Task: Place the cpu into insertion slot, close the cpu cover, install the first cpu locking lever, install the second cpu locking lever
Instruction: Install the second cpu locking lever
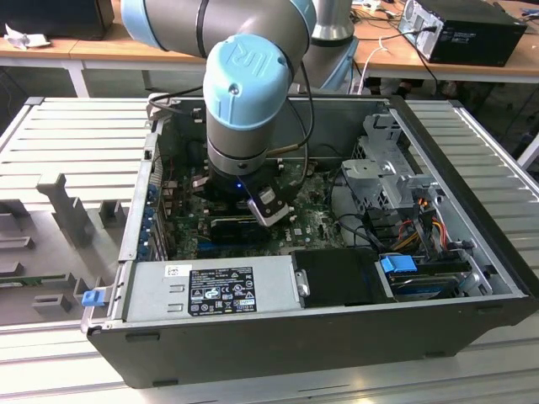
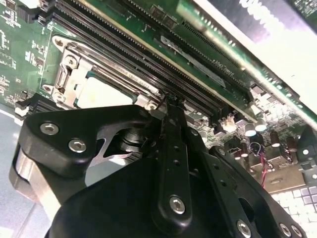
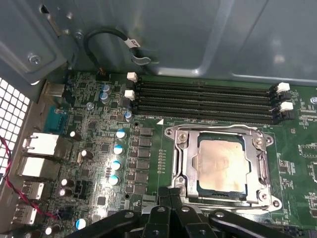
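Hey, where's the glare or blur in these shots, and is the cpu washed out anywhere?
In the second wrist view the cpu is blown out white, with the gripper looming soft in front; the first wrist view shows mild sheen on the cpu; the exterior view is evenly lit.

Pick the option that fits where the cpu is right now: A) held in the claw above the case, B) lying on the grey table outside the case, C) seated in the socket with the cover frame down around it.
C: in the first wrist view the cpu sits flat in the insertion slot, with the cpu cover framing it.
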